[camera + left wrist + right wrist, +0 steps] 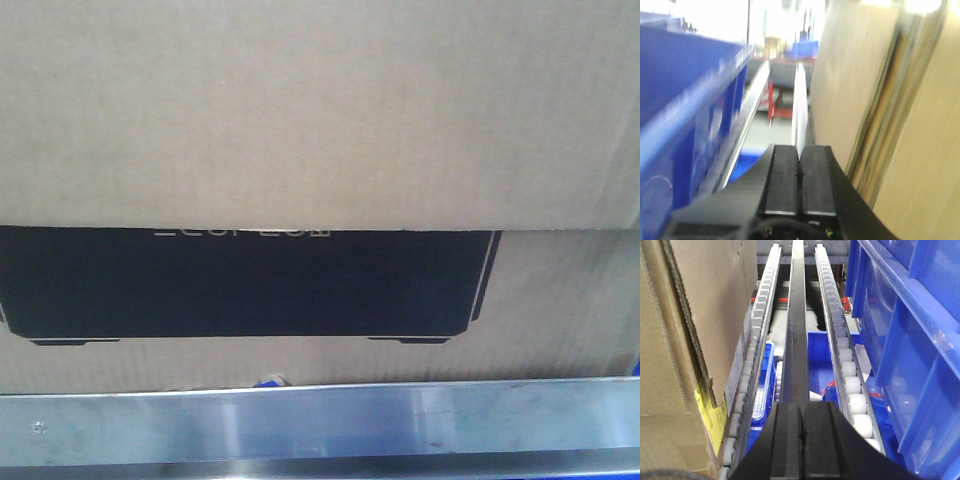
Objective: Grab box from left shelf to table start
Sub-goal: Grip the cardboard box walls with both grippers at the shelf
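Far left in the left wrist view: blue tray (pixel 685 100), blurred. Next to it, left gripper (pixel 800 160), pads pressed flat together, no gap, nothing held. Just right of that, tall cardboard side of the box (pixel 860 85), close by, contact impossible to judge through the blur. Front view filled by the same box, black printed panel (pixel 240 285) facing out, wide face running left to right. Seated on the left shelf (pixel 320 430) behind its shiny front bar, not yet drawn off. Table in no view. Right wrist view, from the left: box side wall with yellow label (pixel 710 417) low on the corner, standing by a roller rail (pixel 752 340). Then dark centre bar (pixel 796 330) and a second roller rail. Right gripper (pixel 801 412) over that bar, pads likewise closed on nothing, apart from the box wall. Blue trays (pixel 910 340) at far right and below the rails. Key relation: box between the two arms, to the right of the left jaws and to the left of the right jaws. Long axis crosswise to both, short sides running back along the rails. Neither arm clearly nearer. Probably an early stage; likely next, press inward from both sides, then pull out over the bar.
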`<action>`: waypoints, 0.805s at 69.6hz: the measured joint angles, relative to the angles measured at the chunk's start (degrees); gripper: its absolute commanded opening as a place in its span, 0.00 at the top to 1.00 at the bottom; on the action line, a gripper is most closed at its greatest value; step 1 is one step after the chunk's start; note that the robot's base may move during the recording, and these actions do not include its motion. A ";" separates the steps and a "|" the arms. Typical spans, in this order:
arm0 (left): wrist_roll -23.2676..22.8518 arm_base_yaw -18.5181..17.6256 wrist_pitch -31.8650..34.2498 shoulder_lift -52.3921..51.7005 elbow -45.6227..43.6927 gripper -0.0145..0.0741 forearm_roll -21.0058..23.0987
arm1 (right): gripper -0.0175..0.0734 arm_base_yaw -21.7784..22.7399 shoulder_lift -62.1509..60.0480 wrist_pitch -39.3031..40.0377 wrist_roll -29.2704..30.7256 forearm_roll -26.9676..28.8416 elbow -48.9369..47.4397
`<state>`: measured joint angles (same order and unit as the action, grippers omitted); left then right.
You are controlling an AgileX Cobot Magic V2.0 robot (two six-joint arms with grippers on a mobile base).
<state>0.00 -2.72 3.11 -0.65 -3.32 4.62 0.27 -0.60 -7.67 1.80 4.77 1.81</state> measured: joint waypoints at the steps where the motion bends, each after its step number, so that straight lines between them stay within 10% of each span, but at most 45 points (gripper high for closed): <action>1: 0.00 0.00 -0.82 0.00 -0.94 0.95 -0.01 | 0.74 0.00 0.00 0.00 0.00 0.00 0.00; 13: 0.00 0.00 -9.70 1.49 -12.91 0.89 -0.68 | 0.74 0.00 0.00 0.00 0.00 0.00 0.00; 29: 0.00 0.00 -18.19 8.57 -23.61 0.43 -1.84 | 0.74 0.00 0.00 0.00 0.00 0.00 0.00; 56: 0.00 -3.30 -41.06 31.75 -49.17 0.48 -2.00 | 0.74 0.00 0.00 0.00 0.00 0.00 0.00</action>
<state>0.00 -6.02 -37.95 31.10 -52.49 2.62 0.27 -0.60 -7.67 1.80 4.77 1.81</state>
